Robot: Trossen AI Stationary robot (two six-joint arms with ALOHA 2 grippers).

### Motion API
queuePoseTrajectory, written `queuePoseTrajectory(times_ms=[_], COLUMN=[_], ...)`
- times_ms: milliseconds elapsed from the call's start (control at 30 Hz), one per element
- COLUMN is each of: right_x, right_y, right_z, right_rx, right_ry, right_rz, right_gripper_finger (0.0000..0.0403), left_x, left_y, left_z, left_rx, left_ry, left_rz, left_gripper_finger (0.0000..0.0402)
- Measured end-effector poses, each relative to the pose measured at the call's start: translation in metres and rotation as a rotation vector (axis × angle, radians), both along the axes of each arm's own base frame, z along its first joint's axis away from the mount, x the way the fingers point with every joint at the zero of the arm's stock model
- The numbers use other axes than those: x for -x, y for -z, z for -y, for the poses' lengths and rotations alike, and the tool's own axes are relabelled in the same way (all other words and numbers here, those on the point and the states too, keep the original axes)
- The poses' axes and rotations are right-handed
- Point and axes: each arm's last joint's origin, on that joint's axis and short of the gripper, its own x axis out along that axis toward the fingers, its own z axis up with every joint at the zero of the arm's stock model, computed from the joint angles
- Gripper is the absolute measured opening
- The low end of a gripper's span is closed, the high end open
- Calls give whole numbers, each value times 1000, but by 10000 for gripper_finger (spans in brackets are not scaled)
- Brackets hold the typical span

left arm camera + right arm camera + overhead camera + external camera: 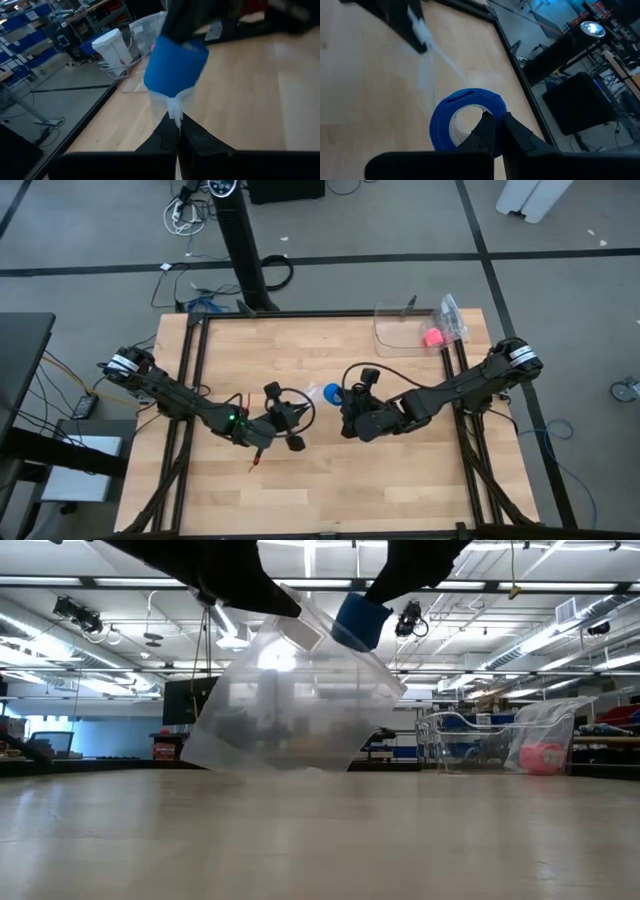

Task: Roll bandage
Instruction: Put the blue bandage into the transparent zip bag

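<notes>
The bandage [445, 112] is a bright blue hollow-centred coil, lifted above the middle of the table, and my right gripper [497, 125] is shut on it. A clear plastic bag [290, 700] hangs between the two grippers, with the coil [360, 620] at its upper right corner. The bag's lower end [290, 766] hangs just above the table. My left gripper [176, 131], just left of the coil [332, 393], is shut on the clear plastic. Whether the coil lies inside the bag or against it, I cannot tell. My left gripper pinches a bunched strip of the clear plastic [174, 107] between its two fingers, coming at it nearly level from the table's left. The film runs taut from the fingertips up to the blue coil. My right gripper holds the coil by its wall [496, 106], one finger in the hollow and one outside. It comes from the table's right, slanting down. The coil is lifted clear of the table.
A clear plastic box lies at the far right corner with a small pink ball [433, 337] in it. Black frame rails [195, 380] run along the table's left and right sides. Bare wood lies toward the near edge.
</notes>
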Motion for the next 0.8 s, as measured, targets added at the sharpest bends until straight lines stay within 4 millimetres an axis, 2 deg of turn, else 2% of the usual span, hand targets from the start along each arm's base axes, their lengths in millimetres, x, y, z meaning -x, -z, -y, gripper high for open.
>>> queuePoseTrajectory(times_ms=[167, 367, 500, 667, 800], right_x=[-3, -9, -17, -15, -3], right_y=[7, 6, 3, 3, -11], right_z=[-3, -6, -1, 5, 3], right_rx=[4, 8, -65, -140, -235], right_ry=[-10, -88, -135, -89, -113], right_rz=[-20, -18, 17, 39, 67], right_gripper_finger=[8, 7, 12, 66, 117], left_x=[-2, -4, -4, -4, -3], left_y=[-5, -10, -12, -12, -15], left_z=[1, 3, 3, 5, 6], left_rx=[50, 77, 68, 70, 102], left_ry=[-3, 40, 63, 79, 119], left_rz=[71, 114, 119, 120, 132], left_gripper_finger=[2, 2, 2, 2, 2])
